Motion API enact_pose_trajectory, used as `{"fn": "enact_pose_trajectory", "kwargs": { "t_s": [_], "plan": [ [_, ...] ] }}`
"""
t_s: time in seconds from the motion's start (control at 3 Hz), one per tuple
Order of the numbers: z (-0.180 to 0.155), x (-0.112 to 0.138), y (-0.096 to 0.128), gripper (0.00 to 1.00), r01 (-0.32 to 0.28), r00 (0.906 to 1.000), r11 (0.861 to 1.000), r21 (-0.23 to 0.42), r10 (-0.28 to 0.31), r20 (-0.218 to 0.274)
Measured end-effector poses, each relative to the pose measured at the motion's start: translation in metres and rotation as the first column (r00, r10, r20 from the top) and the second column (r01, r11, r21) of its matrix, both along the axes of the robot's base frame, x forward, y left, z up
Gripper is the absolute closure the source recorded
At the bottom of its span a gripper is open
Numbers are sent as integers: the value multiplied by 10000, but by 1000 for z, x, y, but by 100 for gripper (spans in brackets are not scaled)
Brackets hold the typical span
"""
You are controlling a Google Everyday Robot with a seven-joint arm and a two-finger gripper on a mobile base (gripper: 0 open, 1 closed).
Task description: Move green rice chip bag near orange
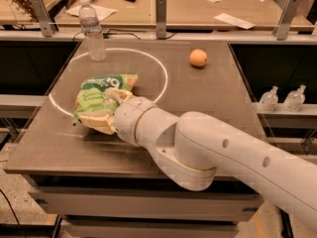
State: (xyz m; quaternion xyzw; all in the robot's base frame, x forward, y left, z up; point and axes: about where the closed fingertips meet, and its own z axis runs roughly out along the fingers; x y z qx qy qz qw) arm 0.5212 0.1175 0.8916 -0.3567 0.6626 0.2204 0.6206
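Your big white robot arm (233, 157) comes in from the lower right corner and reaches across the brown flat surface (213, 103) to the left. It lies low over the surface. The fat round joint is near the front edge, and the thinner wrist points up and left.

The crinkly green rice chip bag (93, 97) is on the left side of the surface, right at the tip of the arm. It is bright green with white letters and a tan chip picture near its upper right corner. It looks bent and puffy, with its top end tilted toward the back. It sits across the thin white circle line (162, 73) painted on the surface, partly inside it. You cannot tell if its bottom edge touches the surface or hangs just above it.

Your end effector (102, 108) is on the bag. One tan finger (117, 94) presses on the top side and the other comes from below, so the two fingers are clamped on the bag with the bag between them.

The orange (198, 58), a small round smooth fruit, sits at the back right of the surface, outside the circle. It is well apart from the bag and much smaller.

A clear plastic water bottle (92, 31) stands upright at the back left, touching the circle line.
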Motion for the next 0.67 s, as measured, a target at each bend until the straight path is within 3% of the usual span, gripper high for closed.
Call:
{"fn": "enact_pose_trajectory", "kwargs": {
  "t_s": [0.33, 0.67],
  "plan": [
    [-8, -4, -24, 100, 1004, 9948, 9946, -248, -1008, -128],
    [-16, -12, -53, 100, 2070, 9774, 9768, -551, -2089, -320]
  ]
}}
